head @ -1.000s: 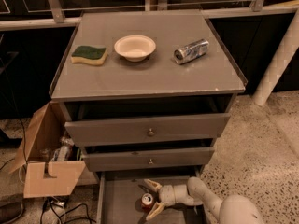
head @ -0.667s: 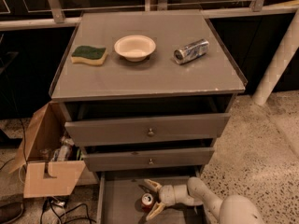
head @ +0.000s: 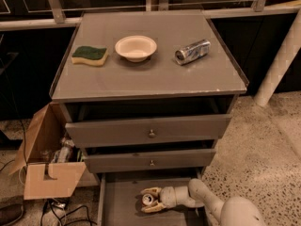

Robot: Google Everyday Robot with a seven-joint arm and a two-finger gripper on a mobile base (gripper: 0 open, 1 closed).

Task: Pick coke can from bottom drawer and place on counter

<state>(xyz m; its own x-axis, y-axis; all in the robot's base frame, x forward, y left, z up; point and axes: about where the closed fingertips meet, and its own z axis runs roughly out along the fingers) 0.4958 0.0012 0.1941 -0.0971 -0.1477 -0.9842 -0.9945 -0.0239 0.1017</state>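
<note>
The bottom drawer [head: 117,206] is pulled out at the foot of the grey cabinet. The coke can [head: 148,199] stands upright in it, its silver top showing. My gripper [head: 149,199] reaches in from the right, low inside the drawer, with one finger on each side of the can. The fingers [head: 151,191] stand spread around the can, not pressed on it. The counter [head: 150,65] is the cabinet's flat grey top, above the two closed drawers.
On the counter lie a green and yellow sponge [head: 89,55], a white bowl [head: 136,47] and a silver can [head: 192,51] on its side. An open cardboard box [head: 47,159] stands left of the cabinet. A white pole [head: 280,60] rises at the right.
</note>
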